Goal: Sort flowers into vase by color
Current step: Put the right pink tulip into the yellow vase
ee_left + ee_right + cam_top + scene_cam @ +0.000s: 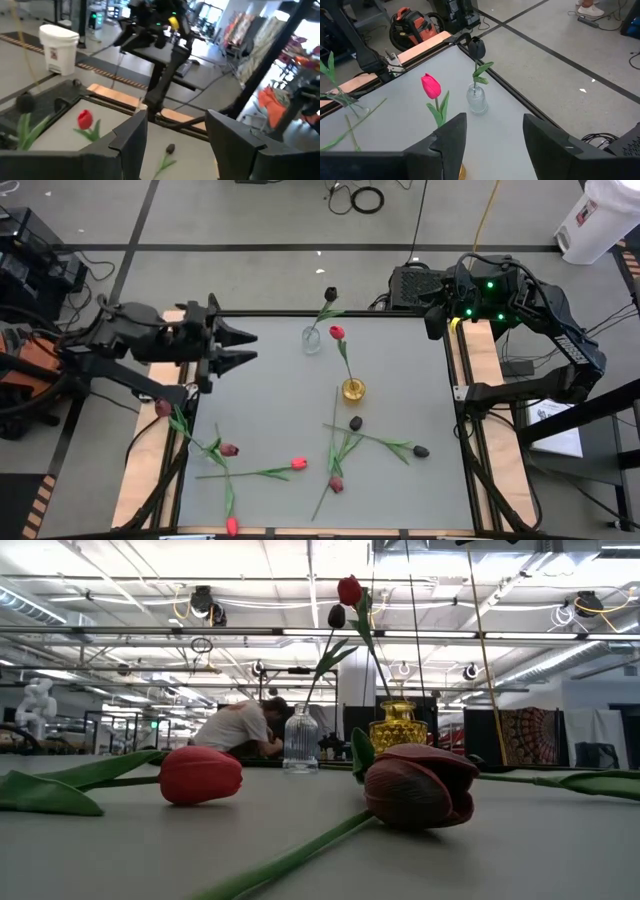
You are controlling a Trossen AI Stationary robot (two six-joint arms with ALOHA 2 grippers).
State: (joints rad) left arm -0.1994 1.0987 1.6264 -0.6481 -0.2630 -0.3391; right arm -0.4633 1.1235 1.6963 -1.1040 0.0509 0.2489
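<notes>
A black tulip [331, 295] stands with its stem in a clear glass vase [312, 338], and a red tulip [337, 332] in a gold vase [353, 389]. Several tulips lie flat on the near half of the table: black heads [355, 422] [421, 450], maroon heads [336, 483] [229, 449] and red heads [298, 464] [232, 526]. One more tulip [163, 408] lies over the left edge. My left gripper [240, 348] hovers open near the left edge, level with the vases. My right gripper [492, 135] waits open over the far right corner.
The table's raised edges [455, 370] frame the grey mat. The two vases stand close together in the far middle. In the low view a red head [200, 775] and a maroon head [420, 785] lie closest to the camera. A person [240, 725] bends over in the room behind.
</notes>
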